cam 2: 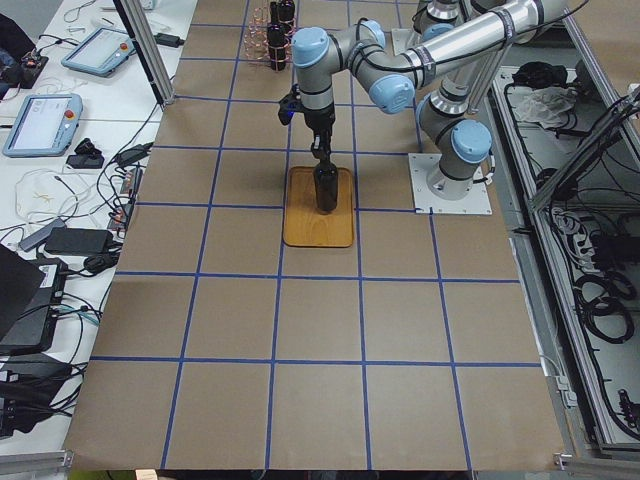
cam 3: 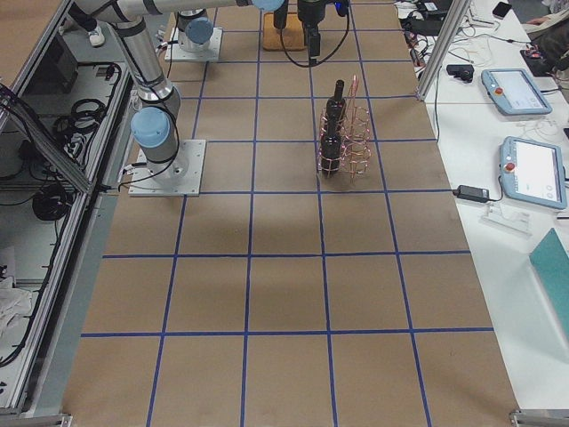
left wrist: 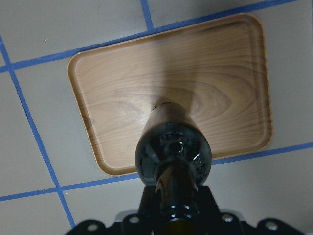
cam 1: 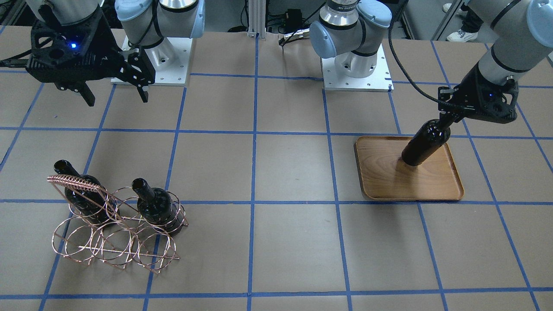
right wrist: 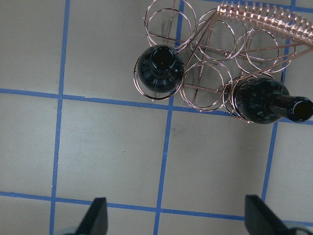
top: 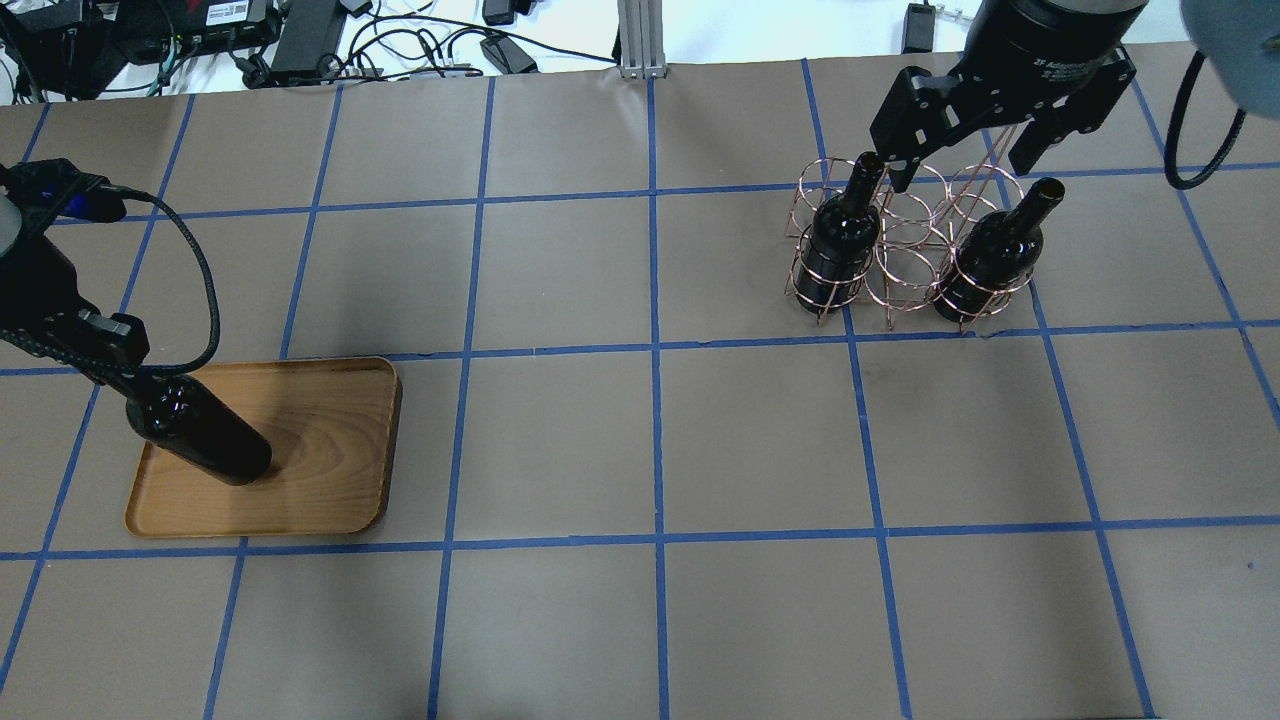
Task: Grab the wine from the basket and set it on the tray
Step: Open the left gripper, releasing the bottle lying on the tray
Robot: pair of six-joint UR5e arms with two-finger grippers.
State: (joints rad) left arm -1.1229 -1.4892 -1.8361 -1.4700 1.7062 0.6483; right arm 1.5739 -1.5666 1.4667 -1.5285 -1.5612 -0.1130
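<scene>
My left gripper (cam 1: 445, 122) (top: 122, 376) is shut on the neck of a dark wine bottle (cam 1: 424, 144) (top: 200, 440) (left wrist: 173, 156). The bottle stands upright with its base at the surface of the wooden tray (cam 1: 389, 181) (top: 330, 450) (left wrist: 220, 73); I cannot tell whether it touches. The copper wire basket (cam 1: 116, 242) (top: 905, 250) (right wrist: 215, 73) holds two more bottles, one (cam 1: 82, 192) (top: 840, 235) (right wrist: 159, 71) and another (cam 1: 156, 206) (top: 990, 260) (right wrist: 259, 100). My right gripper (cam 1: 114, 97) (top: 960, 165) (right wrist: 178, 223) is open and empty, raised high on the robot's side of the basket.
The table is brown paper with a grid of blue tape lines (top: 655, 350). The two arm bases (cam 1: 151, 65) (cam 1: 356, 65) stand on white plates at the robot's edge. Cables and tablets lie off the table on the operators' benches.
</scene>
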